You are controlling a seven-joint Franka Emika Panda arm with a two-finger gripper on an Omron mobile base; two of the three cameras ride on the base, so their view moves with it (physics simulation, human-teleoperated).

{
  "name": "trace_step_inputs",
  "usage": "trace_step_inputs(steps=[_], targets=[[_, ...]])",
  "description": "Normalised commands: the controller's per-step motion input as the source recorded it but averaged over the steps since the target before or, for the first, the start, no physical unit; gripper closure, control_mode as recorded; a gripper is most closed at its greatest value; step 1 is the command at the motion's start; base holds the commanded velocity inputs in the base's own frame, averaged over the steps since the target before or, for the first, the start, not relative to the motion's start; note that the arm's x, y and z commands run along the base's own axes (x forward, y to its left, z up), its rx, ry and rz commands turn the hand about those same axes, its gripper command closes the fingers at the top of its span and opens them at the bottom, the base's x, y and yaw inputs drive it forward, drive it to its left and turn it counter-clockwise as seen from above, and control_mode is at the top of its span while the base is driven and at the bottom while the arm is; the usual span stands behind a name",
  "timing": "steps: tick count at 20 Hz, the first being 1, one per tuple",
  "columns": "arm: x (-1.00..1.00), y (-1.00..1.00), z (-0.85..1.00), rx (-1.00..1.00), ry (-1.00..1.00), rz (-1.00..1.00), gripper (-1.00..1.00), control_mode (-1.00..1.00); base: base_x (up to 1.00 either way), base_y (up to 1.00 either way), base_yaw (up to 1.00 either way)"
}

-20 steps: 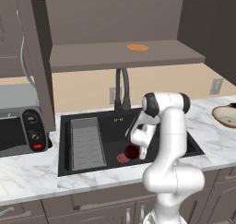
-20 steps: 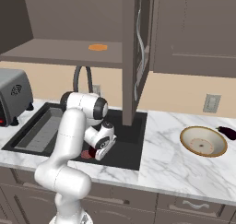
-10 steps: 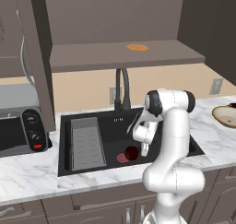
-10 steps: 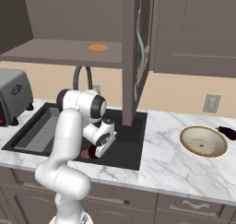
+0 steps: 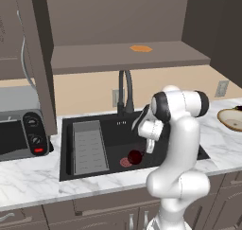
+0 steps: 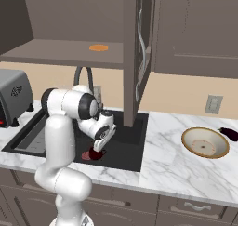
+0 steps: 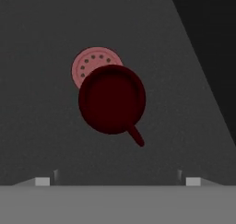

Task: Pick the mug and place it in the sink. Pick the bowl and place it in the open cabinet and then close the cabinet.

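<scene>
The dark red mug (image 7: pixel 112 98) stands upright on the floor of the black sink (image 5: pixel 66 148), partly covering the red drain (image 7: pixel 90 64), its small handle pointing toward me. My gripper (image 7: pixel 117 181) hovers just above it, open, with nothing between the fingertips (image 7: pixel 42 181). From the base views the mug (image 5: pixel 135 156) (image 6: pixel 96 154) sits below the hand, with the gripper (image 5: pixel 149 146) (image 6: pixel 98 146) pointing down at it. The tan bowl (image 5: pixel 231 119) (image 6: pixel 205 142) rests on the marble counter to the right. The cabinet stands open above, its shelf (image 5: pixel 127 56) (image 6: pixel 60 50) bare except for an orange patch.
A dark faucet (image 5: pixel 125 89) curves over the sink's back edge. A grey ribbed tray (image 5: pixel 90 146) fills the sink's left part. A toaster oven (image 5: pixel 19 134) sits on the left counter. The open cabinet door (image 6: pixel 137 53) hangs over the sink. A dark eggplant (image 6: pixel 230 133) lies beside the bowl.
The jaws have spread from around the mug and let it go. The hand has lifted slightly. The mug stays on the sink floor.
</scene>
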Motion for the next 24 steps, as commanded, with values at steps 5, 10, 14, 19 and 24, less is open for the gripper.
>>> trace_step_inputs(steps=[5,10,14,19,24], targets=[[-0.24,0.0,0.64,0.0,-0.01,-0.01,-1.0,-1.0,0.0,0.0,0.0],[-0.32,0.0,0.71,0.0,-0.04,-0.04,-1.0,-1.0,0.0,0.0,0.0],[-0.21,0.01,0.8,0.0,-0.04,-0.07,-1.0,-1.0,0.0,0.0,0.0],[-0.18,0.04,0.66,0.0,-0.03,-0.11,-1.0,-1.0,0.0,0.0,0.0],[-0.18,0.05,0.43,0.0,0.0,-0.14,-1.0,-1.0,0.0,0.0,0.0]])
